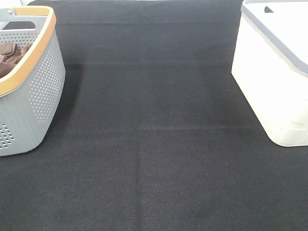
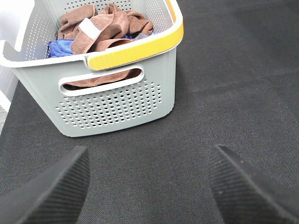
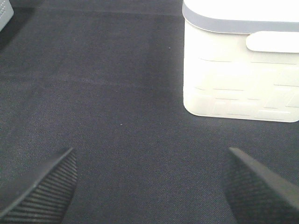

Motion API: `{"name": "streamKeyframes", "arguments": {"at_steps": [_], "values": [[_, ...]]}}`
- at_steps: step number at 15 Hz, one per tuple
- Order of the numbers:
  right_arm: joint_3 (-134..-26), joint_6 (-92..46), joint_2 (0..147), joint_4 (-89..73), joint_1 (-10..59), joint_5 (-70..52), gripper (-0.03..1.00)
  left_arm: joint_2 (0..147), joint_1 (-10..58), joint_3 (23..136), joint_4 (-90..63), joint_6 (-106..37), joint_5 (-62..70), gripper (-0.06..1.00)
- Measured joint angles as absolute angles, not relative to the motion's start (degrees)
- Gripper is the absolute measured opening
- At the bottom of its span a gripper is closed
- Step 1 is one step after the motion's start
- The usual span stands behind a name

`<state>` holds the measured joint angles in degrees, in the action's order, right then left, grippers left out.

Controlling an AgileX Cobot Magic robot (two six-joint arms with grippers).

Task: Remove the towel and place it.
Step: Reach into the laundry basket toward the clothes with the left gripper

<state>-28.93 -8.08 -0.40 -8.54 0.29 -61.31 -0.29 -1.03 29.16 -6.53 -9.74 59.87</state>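
Observation:
The reddish-brown towel lies crumpled inside the grey perforated basket, its white label showing on top. In the exterior high view the towel peeks over the basket's orange rim at the far left. My left gripper is open above the black mat, short of the basket, with nothing between its fingers. My right gripper is open too and faces the white bin. Neither arm shows in the exterior high view.
A blue cloth lies under the towel in the basket. The white bin with a grey rim stands at the right edge. A black woven mat covers the table between basket and bin.

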Motion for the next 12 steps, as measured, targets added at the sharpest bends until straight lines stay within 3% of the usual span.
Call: {"name": "streamKeyframes", "arguments": {"at_steps": [12], "values": [[-28.93,-8.08,-0.40,-8.54,0.29,-61.31,0.80,-0.29,-1.03,29.16,-6.53,-9.74,59.87,0.69]]}}
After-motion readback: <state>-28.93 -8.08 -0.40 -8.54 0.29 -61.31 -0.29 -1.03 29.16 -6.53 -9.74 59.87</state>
